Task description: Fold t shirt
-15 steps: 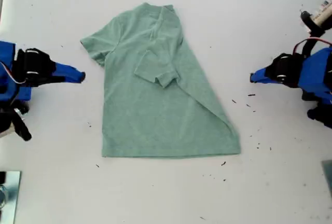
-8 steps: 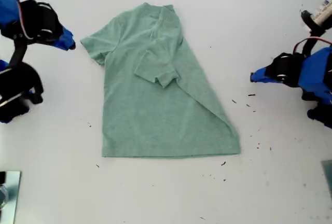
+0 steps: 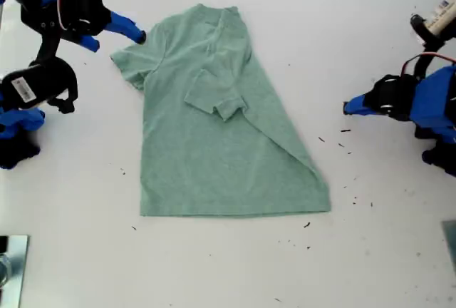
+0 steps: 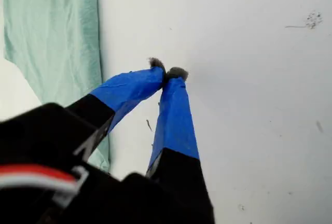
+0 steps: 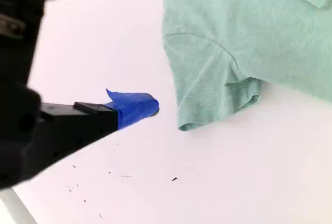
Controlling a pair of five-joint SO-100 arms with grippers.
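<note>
The pale green t shirt (image 3: 214,158) lies flat on the white table, collar toward the far edge. One side is folded diagonally over the body, with its sleeve (image 3: 214,98) lying on the chest. The other sleeve (image 3: 132,62) (image 5: 212,84) is spread toward the exterior view's left. My second gripper (image 3: 117,39) (image 5: 161,42) is open right beside that sleeve's edge, holding nothing. My first gripper (image 3: 345,107) (image 4: 166,68) is shut and empty over bare table at the exterior view's right, well apart from the t shirt (image 4: 52,32).
Dark specks (image 3: 348,144) dot the table between the shirt's hem corner and my first arm. A metal piece (image 3: 11,265) sits at the exterior view's bottom left corner. Cables and a white part (image 3: 436,19) stand at its upper right.
My second arm swung from the middle of the exterior view's left side up toward the far edge, and its gripper now reaches the spread sleeve. My first arm and the shirt stayed still.
</note>
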